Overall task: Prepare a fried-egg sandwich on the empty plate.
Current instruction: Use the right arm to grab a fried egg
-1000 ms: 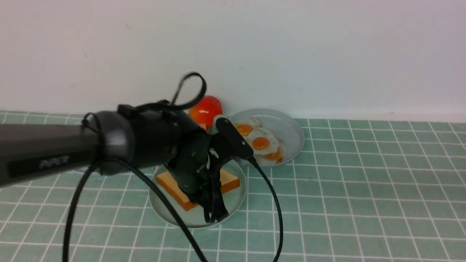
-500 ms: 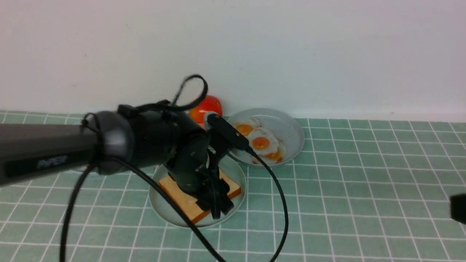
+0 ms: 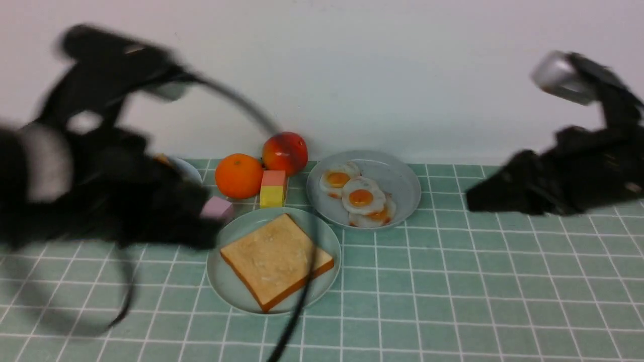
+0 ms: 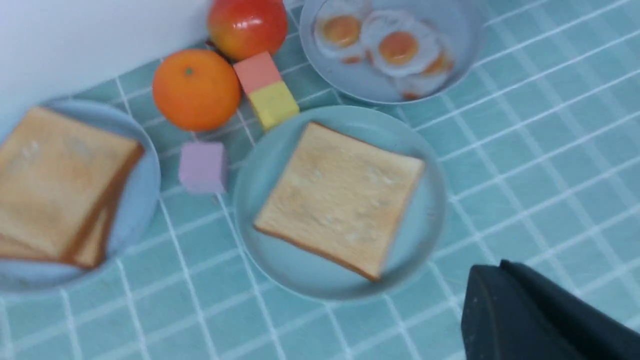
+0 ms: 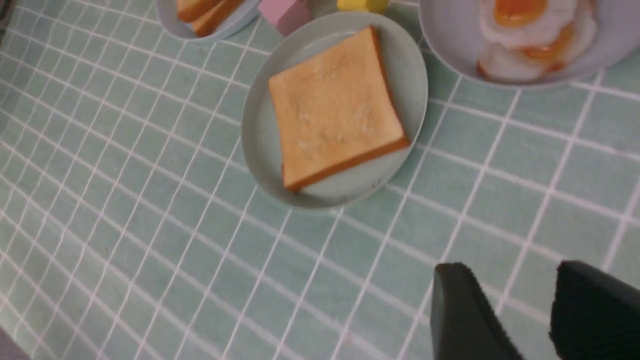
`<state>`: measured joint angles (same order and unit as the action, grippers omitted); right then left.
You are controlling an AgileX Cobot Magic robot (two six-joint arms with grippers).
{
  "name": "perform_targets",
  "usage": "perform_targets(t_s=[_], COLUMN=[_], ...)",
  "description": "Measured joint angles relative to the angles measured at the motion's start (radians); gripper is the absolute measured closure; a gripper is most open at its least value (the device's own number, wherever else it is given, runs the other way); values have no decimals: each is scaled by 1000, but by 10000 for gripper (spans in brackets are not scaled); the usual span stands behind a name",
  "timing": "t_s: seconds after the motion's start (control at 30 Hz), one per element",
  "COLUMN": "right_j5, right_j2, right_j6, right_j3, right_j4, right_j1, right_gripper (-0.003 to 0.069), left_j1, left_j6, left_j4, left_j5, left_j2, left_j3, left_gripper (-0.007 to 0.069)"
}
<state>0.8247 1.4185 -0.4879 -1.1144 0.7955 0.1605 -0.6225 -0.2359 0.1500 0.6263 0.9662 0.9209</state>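
one tabletop (image 3: 503, 301), green and gridded: bearing everything below, so both arms are sharing one reach.

one left claw (image 4: 505, 267): hanging above the table on the plates' left side, its fingers pressing together on nothing; it is leaving the bread uncovered, presumably making room for the other arm.

one right claw (image 5: 512, 265): hanging over the right side, fingers spreading apart with nothing between them; it is probably being readied for an egg, that gap waiting to go around a thin edge.

one pale green plate (image 3: 226, 281): sitting nearest, serving as the base for the sandwich.

one grey plate (image 3: 402, 186): lying behind and to the right, keeping the eggs on the right arm's side.

one light-blue plate (image 4: 135, 210): holding the spare toast (image 4: 60, 180) on the left arm's side, where the top slice is likely coming from.

one toast slice (image 3: 276, 256): lying flat and turned cornerwise on the green plate, offering a broad bed for the filling.

one orange (image 3: 238, 176), one red fruit (image 3: 285, 153): standing behind, seemingly playing no part.

three fried eggs, overlapping on grey; the uppermost (image 3: 361, 197) is looking easiest to lift.
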Motion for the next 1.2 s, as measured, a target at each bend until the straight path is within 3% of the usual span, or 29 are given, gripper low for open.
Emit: perform_targets(t_s=[0.13,0.33,0.77,1.2], right_j5=[10,25,35,-68], right_j2=[237,494,961,1069], right_j6=[-3,-4,-4,-22], right_j3=[-167,-389,-919,-1006], right_j4=[10,10,7,-67], right_j1=[0,0,10,67], right_gripper=[378,363,277,277], left_j1=[0,0,0,0], left_j6=[-73,-112,-145,-186], left_j4=[-14,-13,-10,-10], left_j5=[-155,-284,-299,-285], left_j2=[-272,-469,-468,-467], left_j3=[-255,-429,-449,-449], left_gripper=[638,638,638,638])
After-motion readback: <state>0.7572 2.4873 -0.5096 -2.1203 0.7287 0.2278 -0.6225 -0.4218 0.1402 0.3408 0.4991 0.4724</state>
